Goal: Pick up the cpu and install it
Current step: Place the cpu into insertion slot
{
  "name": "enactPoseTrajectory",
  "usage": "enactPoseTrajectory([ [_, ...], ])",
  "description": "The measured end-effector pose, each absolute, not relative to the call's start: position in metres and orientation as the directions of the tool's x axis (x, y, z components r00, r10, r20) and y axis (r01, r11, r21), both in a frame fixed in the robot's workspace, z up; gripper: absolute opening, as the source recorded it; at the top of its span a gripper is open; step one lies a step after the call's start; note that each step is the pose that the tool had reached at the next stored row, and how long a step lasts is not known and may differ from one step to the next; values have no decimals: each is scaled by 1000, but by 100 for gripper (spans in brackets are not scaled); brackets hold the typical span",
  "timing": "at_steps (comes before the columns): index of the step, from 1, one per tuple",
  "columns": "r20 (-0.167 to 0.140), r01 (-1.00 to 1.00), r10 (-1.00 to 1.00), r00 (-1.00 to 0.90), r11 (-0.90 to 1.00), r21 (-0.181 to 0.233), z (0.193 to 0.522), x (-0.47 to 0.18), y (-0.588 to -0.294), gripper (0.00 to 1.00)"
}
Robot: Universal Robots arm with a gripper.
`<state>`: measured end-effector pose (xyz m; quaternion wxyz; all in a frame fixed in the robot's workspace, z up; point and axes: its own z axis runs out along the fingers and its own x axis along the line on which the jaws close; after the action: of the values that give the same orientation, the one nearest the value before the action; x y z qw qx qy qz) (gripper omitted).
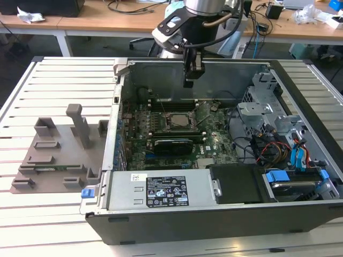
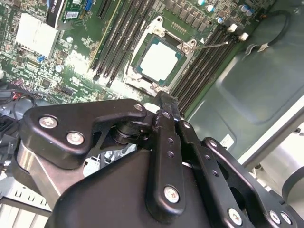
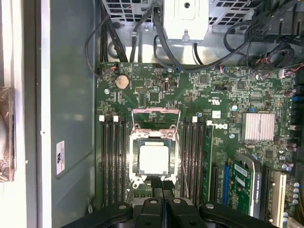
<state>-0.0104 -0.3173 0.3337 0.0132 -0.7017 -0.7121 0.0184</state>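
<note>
The cpu (image 1: 181, 119), a small square chip with a pale silver top, lies flat in the motherboard socket inside the open computer case (image 1: 214, 219). It is also seen in both wrist views (image 3: 154, 160) (image 2: 159, 62), with the socket's metal load plate (image 3: 155, 118) swung up beside it. My gripper (image 1: 191, 83) hangs above the board toward the case's back wall, a little clear of the chip. In both wrist views its black fingers (image 3: 162, 182) (image 2: 166, 100) stand pressed together with nothing between them, their tips close to one edge of the socket.
Memory slots (image 3: 111, 156) flank the socket on both sides. A black card (image 1: 171, 143) lies across the board nearer the front. Drive cages and cables (image 1: 278, 128) fill the case at the exterior view's right. A grey fixture (image 1: 59, 155) sits on the slatted table outside the case.
</note>
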Motion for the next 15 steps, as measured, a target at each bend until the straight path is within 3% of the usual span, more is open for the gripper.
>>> enactPoseTrajectory([
  [15, -7, 999, 1000, -15, 14, -45, 365, -10, -317, 11],
])
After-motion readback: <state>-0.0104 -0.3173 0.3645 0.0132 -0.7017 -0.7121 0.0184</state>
